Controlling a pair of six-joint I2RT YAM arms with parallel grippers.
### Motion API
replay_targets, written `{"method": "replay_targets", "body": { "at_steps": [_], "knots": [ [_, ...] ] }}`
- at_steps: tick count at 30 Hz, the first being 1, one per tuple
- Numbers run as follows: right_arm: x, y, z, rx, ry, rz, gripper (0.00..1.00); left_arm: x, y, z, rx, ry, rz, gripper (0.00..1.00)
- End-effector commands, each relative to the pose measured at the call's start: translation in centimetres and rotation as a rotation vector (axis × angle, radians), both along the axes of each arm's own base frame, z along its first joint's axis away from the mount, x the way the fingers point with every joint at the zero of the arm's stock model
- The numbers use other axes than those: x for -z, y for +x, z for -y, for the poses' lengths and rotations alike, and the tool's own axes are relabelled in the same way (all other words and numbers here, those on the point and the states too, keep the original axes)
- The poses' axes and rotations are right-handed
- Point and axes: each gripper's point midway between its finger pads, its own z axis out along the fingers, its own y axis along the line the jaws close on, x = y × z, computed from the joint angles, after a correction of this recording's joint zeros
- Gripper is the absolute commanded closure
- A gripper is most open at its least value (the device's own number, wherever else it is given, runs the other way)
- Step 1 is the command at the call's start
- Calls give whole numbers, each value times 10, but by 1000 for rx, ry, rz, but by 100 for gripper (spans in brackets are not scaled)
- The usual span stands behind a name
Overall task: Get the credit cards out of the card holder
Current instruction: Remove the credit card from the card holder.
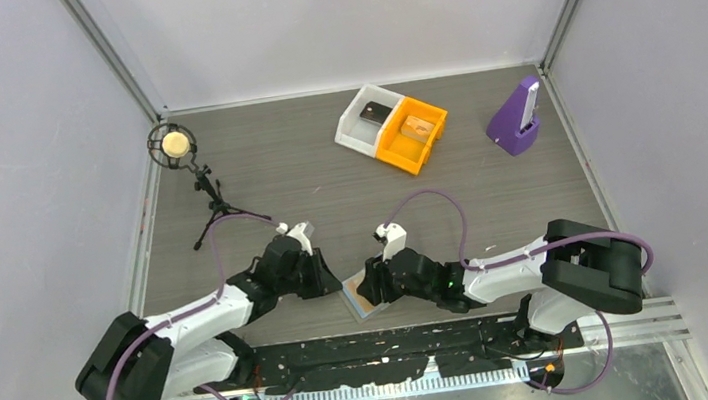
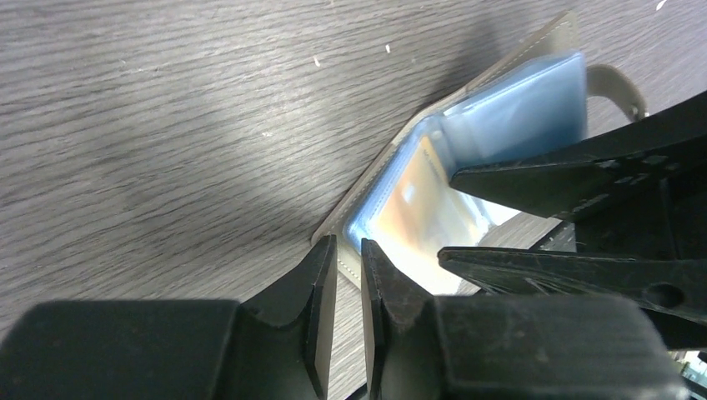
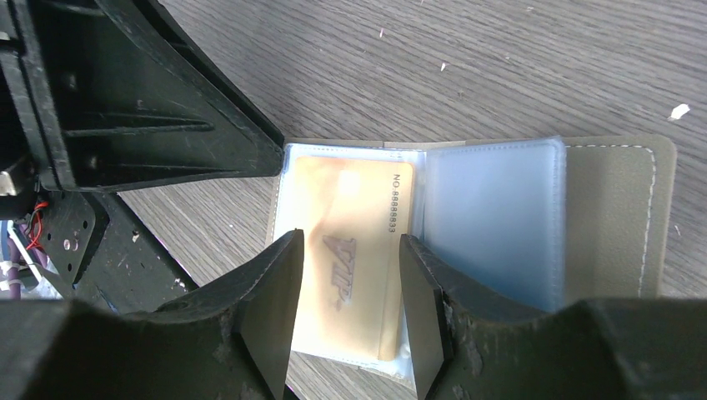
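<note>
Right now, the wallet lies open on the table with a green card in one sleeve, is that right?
Not green: the card is golden orange, as the right wrist view shows. The card holder does lie open on the table.

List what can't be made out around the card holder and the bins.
- Top view: card holder mostly covered by the right gripper; only a corner shows.
- Top view: contents of the white bin and orange bin too small to identify.
- Right wrist view: part of the card holder hidden behind the jaws.
</note>
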Motion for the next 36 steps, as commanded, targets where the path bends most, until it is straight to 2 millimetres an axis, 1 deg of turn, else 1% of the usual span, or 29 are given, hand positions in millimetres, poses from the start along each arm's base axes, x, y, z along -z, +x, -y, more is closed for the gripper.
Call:
{"method": "replay_targets", "body": {
  "at_steps": [1,7,16,23,28,36],
  "knots": [
    [22,-11,15,-12,-69,-52,46,-9,11,9,-4,-13,35,81],
    [20,-11,14,-13,-64,-51,46,-6,14,9,-6,3,29,81],
    [20,-12,13,-19,-58,-54,45,-4,16,16,10,2,15,82],
    [20,-12,13,-18,-56,-55,45,2,9,6,-8,54,-6,82],
    [19,-12,13,-18,-54,-54,45,6,10,2,-24,70,-5,82],
    [19,-12,12,-17,-53,-59,45,12,7,7,-19,73,-44,82]
  ]
}}
